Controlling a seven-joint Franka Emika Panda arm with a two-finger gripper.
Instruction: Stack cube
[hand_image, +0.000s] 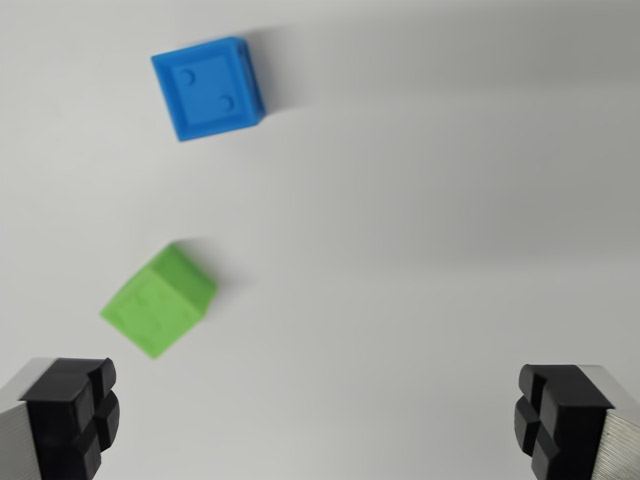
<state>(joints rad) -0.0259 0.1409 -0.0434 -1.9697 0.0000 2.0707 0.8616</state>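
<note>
White table (420, 200): one blue cube (208, 88), one green cube (158, 300)

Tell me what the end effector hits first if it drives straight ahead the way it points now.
Probably only the bare white surface. The open end effector has nothing between its fingers; the green cube and blue cube lie off toward the wrist view's left.
</note>
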